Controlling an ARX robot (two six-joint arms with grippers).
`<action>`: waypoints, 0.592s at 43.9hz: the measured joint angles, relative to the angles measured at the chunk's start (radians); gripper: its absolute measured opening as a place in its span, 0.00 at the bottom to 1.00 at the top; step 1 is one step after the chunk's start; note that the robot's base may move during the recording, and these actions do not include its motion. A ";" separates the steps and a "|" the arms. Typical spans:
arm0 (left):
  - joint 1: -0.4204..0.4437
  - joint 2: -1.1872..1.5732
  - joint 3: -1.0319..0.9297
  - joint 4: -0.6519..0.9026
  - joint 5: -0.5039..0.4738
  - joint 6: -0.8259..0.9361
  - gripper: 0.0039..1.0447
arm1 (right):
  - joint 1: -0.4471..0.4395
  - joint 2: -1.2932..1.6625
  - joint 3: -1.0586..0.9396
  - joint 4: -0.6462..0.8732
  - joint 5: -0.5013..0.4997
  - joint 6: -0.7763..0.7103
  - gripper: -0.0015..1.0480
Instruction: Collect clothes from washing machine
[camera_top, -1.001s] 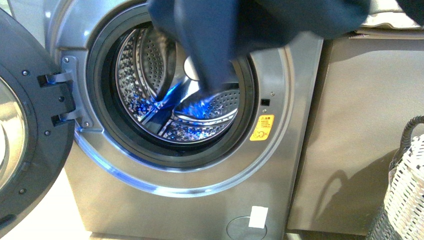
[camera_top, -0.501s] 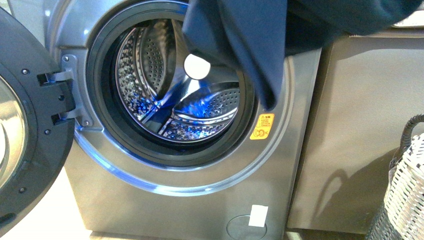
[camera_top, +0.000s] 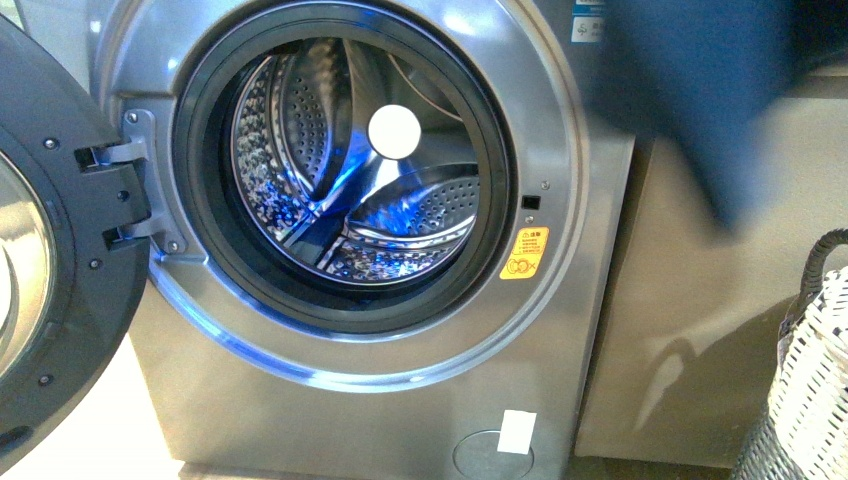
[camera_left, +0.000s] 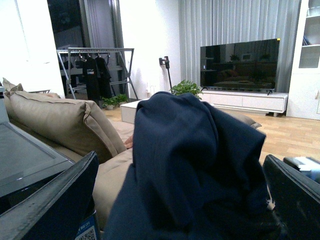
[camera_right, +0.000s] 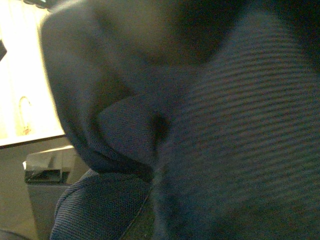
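The washing machine (camera_top: 560, 330) stands with its dark round door (camera_top: 50, 250) swung open to the left. Its perforated drum (camera_top: 350, 190) holds no fabric. The clothes (camera_top: 700, 90), a dark navy garment, hang blurred at the upper right of the front view, past the machine's right edge. In the right wrist view the clothes (camera_right: 240, 130) fill the picture and hide my right gripper, which is shut on them. In the left wrist view the clothes (camera_left: 190, 150) bulge between the two spread fingers (camera_left: 55, 200) of my open left gripper (camera_left: 180, 200).
A woven grey-white basket (camera_top: 810, 370) with a dark handle stands at the lower right. A beige cabinet side (camera_top: 720, 330) is next to the machine. The left wrist view looks across a beige sofa (camera_left: 55, 120) toward a clothes rack (camera_left: 95, 70) and a television (camera_left: 240, 62).
The clothes have swung from in front of the drum mouth to the right, past the machine's edge. The porthole now shows in full.
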 joint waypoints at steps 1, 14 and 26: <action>0.000 0.000 0.000 0.000 0.000 0.000 0.95 | -0.021 -0.005 0.002 0.000 -0.006 0.006 0.09; 0.000 0.000 0.001 0.000 0.000 0.000 0.94 | -0.300 -0.056 0.002 -0.157 -0.092 0.000 0.09; 0.000 0.000 0.001 0.000 0.000 0.000 0.94 | -0.402 -0.043 -0.165 -0.240 -0.127 -0.192 0.09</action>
